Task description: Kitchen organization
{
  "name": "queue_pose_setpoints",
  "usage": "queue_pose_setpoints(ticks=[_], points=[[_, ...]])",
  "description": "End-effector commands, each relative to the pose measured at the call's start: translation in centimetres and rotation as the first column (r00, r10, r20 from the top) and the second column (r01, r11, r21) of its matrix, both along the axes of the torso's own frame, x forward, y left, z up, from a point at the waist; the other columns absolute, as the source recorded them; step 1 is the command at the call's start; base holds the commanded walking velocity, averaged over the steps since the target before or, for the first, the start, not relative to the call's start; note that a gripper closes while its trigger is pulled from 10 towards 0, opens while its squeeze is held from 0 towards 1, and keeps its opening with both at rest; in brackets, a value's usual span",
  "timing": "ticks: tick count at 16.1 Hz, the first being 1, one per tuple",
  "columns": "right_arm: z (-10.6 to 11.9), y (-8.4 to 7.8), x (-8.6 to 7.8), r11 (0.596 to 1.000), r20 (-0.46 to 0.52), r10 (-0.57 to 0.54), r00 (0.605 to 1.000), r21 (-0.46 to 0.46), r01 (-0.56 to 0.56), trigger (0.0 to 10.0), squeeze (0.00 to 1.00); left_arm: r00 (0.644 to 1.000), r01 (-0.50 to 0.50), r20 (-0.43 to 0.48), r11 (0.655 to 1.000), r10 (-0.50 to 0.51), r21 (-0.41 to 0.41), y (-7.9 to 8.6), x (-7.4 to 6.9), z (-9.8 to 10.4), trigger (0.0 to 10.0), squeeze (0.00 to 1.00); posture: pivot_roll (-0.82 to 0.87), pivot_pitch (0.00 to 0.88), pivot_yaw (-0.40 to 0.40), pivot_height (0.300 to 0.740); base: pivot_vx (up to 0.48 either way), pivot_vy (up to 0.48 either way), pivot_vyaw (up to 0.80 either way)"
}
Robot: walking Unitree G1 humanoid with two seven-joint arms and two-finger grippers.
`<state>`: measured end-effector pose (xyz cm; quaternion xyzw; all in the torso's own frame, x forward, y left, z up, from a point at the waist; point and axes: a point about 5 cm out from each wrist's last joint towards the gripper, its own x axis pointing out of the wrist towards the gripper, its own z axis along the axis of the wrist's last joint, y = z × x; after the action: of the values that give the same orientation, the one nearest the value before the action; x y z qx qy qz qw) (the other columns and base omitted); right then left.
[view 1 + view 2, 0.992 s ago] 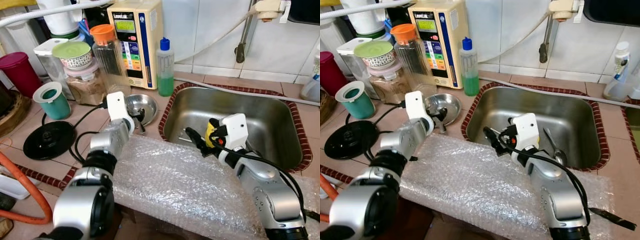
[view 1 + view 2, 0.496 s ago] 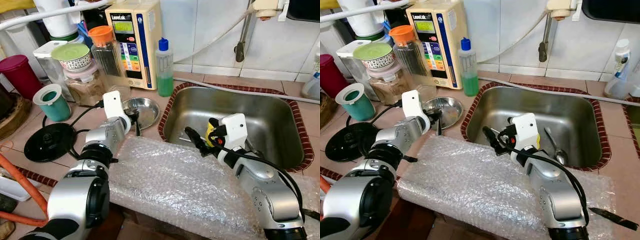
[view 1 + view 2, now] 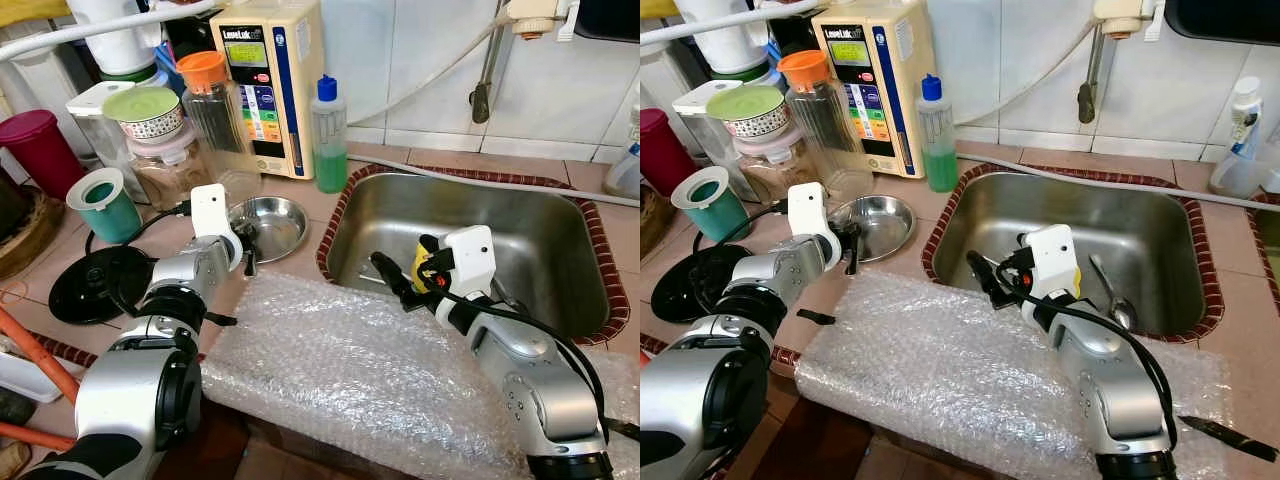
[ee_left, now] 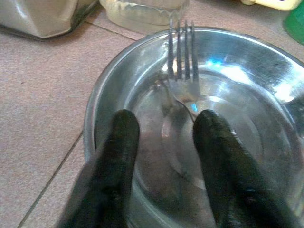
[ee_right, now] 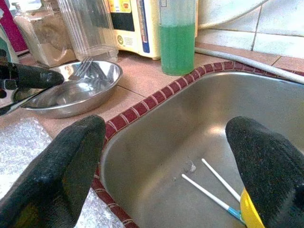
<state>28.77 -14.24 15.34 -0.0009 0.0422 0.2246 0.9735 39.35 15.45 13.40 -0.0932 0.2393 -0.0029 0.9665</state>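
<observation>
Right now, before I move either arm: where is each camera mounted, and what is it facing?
Left eye: head, looking down at the counter; both arms, left claw at the steel bowl.
Right eye: same scene; right claw open over the sink.
Left wrist: along its open black fingers into the bowl, fork inside.
Right wrist: across the sink rim toward the green soap bottle.
Shared: both wrist views catch bowl and fork.

Bare tiled counter lies open at centre left, between the crumpled bubble wrap sheet [image 3: 360, 370] and the shallow round steel bowl [image 3: 268, 224]. Behind the bowl, toward the upper left, a clear orange-lidded jar [image 3: 212, 110], cream wall appliance [image 3: 268, 80] and green soap bottle [image 3: 330, 140] crowd together. At right, the steel sink basin [image 3: 540, 230] stays mostly open.
</observation>
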Motion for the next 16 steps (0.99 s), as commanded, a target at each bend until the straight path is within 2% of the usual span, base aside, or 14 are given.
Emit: queue_pose_setpoints(ticks=[1,5,10,13,16], points=[[0.4,0.2,0.2,1.000,0.011,0.001,1.000,-0.002,-0.001,10.0,0.20,1.000,-0.011,-0.027,1.000,0.011,0.017,0.8,-0.3,-0.6,0.0,0.00,-0.05,0.000,0.152,0.740,0.000,0.000,0.00],[0.3,0.1,0.3,1.000,0.010,-0.004,1.000,-0.002,0.004,10.0,0.00,1.000,0.006,-0.020,1.000,-0.006,0.009,0.7,-0.4,-0.8,0.0,0.00,-0.05,0.000,0.152,0.740,0.000,0.000,0.00],[0.3,0.0,0.3,1.000,0.007,-0.011,1.000,-0.001,0.011,10.0,0.00,1.000,0.010,-0.003,1.000,-0.010,0.001,0.9,-0.5,-1.0,0.0,0.00,-0.05,0.000,0.150,0.740,0.000,0.000,0.00],[0.2,0.0,0.4,1.000,0.005,-0.012,1.000,0.000,0.012,10.0,0.00,0.999,0.018,0.033,0.999,-0.019,0.029,1.2,-0.4,-0.8,0.0,0.00,-0.04,0.000,0.148,0.740,0.000,0.000,0.00],[0.3,-0.1,0.5,1.000,0.005,-0.015,1.000,0.000,0.015,10.0,0.00,0.987,0.021,0.157,0.994,-0.038,0.107,1.2,0.0,0.7,0.0,0.00,-0.04,0.000,0.144,0.740,0.000,0.000,0.00]])
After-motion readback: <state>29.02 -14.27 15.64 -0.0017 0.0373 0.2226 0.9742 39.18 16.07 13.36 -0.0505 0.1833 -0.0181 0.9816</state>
